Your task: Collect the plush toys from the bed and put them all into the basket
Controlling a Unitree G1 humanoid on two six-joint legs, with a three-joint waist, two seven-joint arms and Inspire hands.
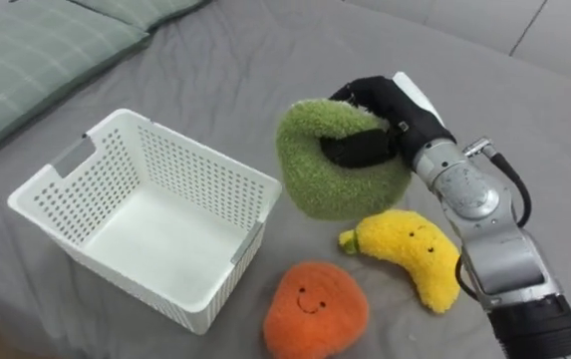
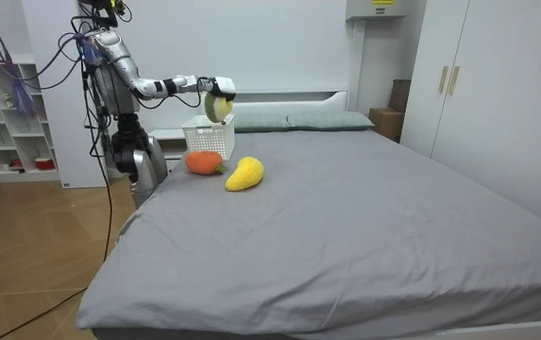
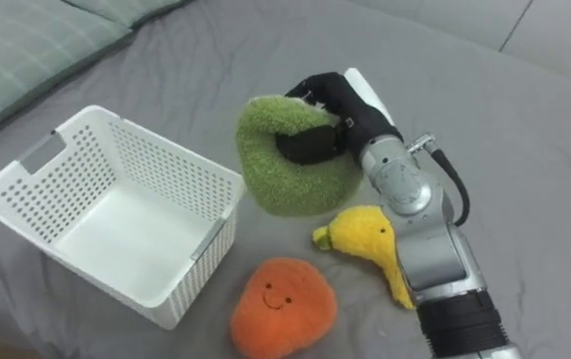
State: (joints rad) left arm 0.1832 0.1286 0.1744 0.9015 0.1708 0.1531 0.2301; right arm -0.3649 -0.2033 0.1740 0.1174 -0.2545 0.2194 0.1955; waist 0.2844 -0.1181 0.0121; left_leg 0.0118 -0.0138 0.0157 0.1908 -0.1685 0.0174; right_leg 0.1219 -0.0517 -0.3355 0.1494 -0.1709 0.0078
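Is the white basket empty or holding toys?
Empty: the white basket shows a bare floor. The right hand holds the green toy; the orange toy and yellow toy lie outside.

Your left and right eye views sit on the robot's head, close above the white basket [image 1: 165, 234], looking steeply down at it. They are offset sideways, so the basket lies further left in the right eye view. Your room view stands well off from the basket, across the bed [image 2: 364, 217], facing it from slightly above mattress height. All three views share the basket and the bed surface around it.
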